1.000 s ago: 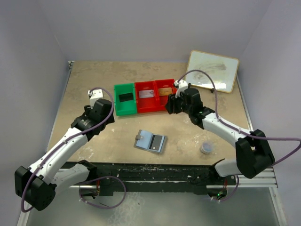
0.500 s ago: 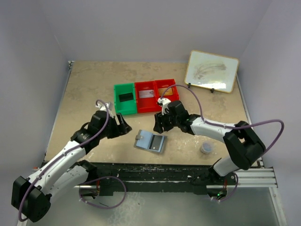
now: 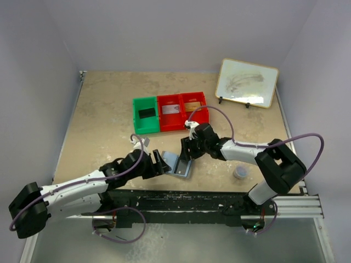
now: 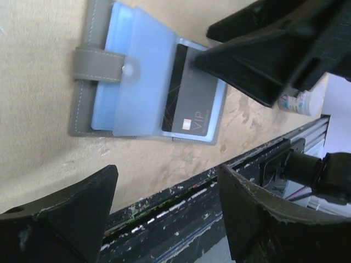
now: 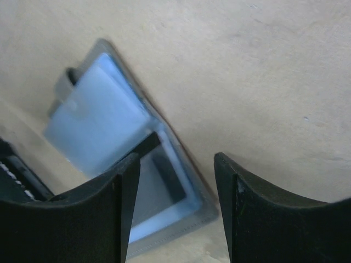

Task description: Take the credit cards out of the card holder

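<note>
Card holder (image 4: 137, 82) lying open beneath right pincer (image 5: 175, 159), ahead of left pincer (image 4: 167, 181). Both pincers gaping wide, holding nothing. Dark credit card (image 4: 189, 101) sitting inside it, awaiting extraction; other cards (image 3: 146, 113) seemingly resting in bins (image 3: 158, 115).

The table (image 3: 109, 104) is sandy brown with pale scuffs. Plain light purple walls (image 3: 181, 33) stand around it at 9, 12 and 3 o'clock. A whiteboard (image 3: 247, 82) sits at 1 o'clock. A black rail (image 3: 181, 198) with white scratches runs along the table edge at 6 o'clock. Below it is grey floor (image 3: 181, 246). The light is soft and even.
</note>
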